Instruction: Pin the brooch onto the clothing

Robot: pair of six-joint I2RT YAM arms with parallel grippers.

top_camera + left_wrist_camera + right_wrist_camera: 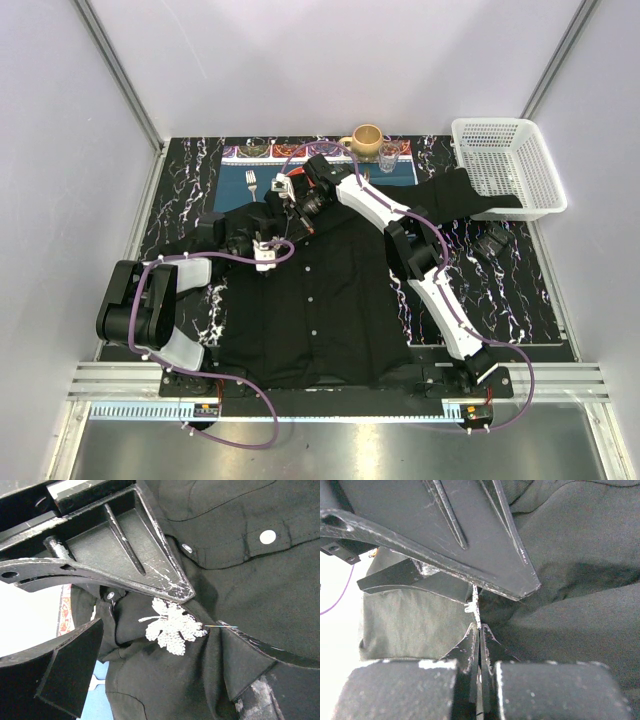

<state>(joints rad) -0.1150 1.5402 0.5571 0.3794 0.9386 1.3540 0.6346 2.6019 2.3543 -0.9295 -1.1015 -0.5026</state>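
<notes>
The clothing point(310, 300), a black button-up shirt, lies spread flat on the table, collar end away from the arm bases. The brooch point(172, 626), a silvery leaf shape with a thin pin sticking out to its right, rests against the fabric near the collar. My right gripper point(479, 628) is shut on the brooch point(476, 605), seen edge-on at its tips. My left gripper point(161, 647) stands open, one finger point(65, 670) on each side of the brooch, not touching it. Both grippers meet over the shirt's upper left in the top view.
A white basket point(505, 165) stands at the back right, with one sleeve reaching up to it. A mug point(366, 138) and a glass point(389, 154) stand at the back. A fork point(251, 184) lies on a blue placemat point(232, 188) beside the collar.
</notes>
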